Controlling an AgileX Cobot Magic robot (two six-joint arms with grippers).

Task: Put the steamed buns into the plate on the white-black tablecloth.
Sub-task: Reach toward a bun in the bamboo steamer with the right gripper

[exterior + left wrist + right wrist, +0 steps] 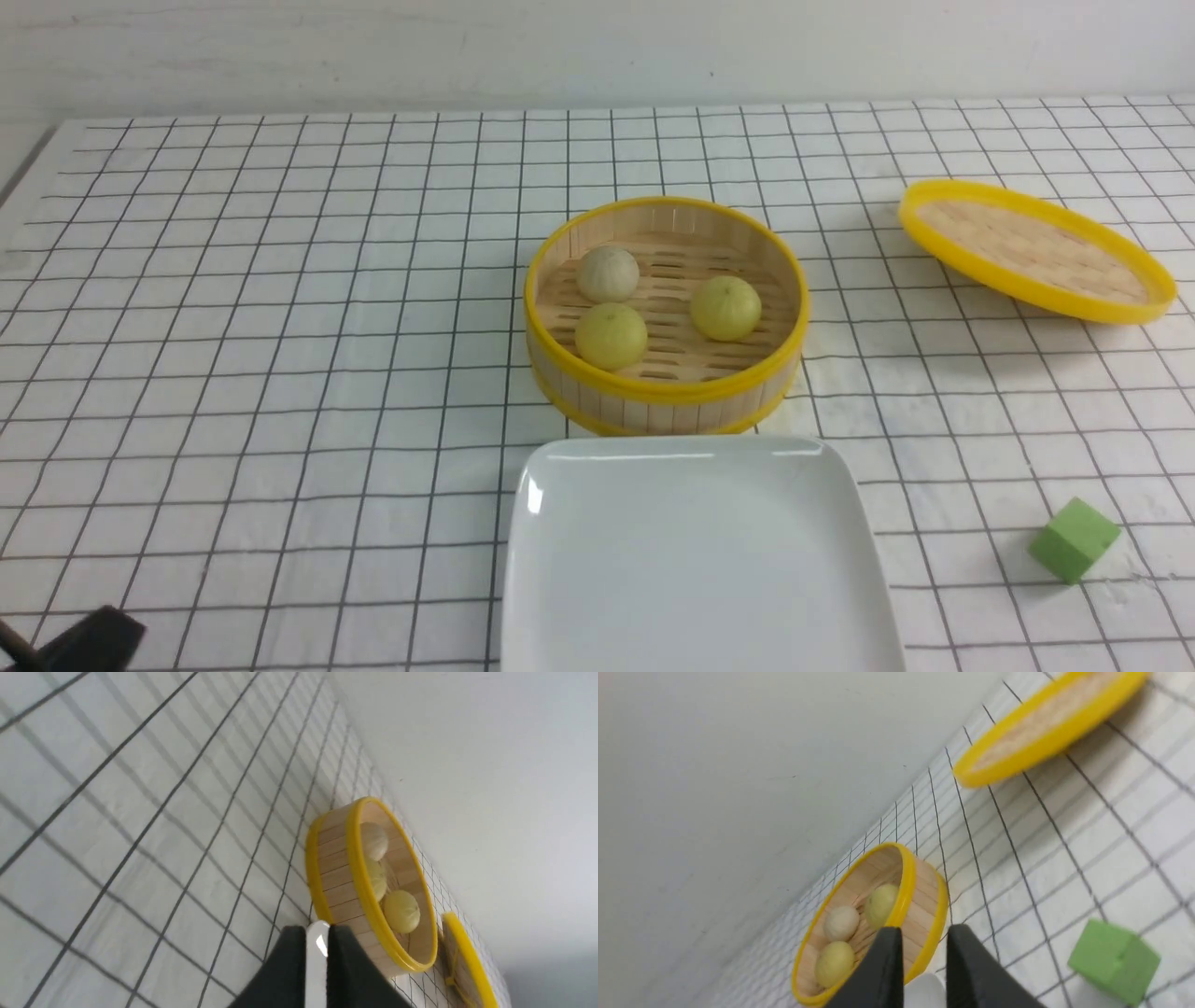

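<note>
Since all three steamed buns sit in the open steamer basket point(663, 397), no transfer has started; this looks like the reach for the first bun. The greyish bun point(608, 273) is at the far left of the basket. One yellow-green bun point(611, 336) lies nearest the plate and the other yellow-green bun point(725, 307) to the right. None of them touch. The plate point(691, 560) is bare and sits on the white-black tablecloth point(280, 327) just in front of the basket, almost touching its wall. The lid point(1036, 250) lies off to the right, tilted. A green cube point(1074, 539) sits right of the plate, not part of the task.

The next move probably calls for one arm to come over the basket rim, open wider than a bun, drop straight down on it and clear the wall on the lift.

The left gripper point(317, 938) is nearly closed, with a thin slit between the fingers, holding and touching nothing. The right gripper point(924, 938) shows a narrow gap, also empty. Both are low and back from the basket, aimed toward it.
</note>
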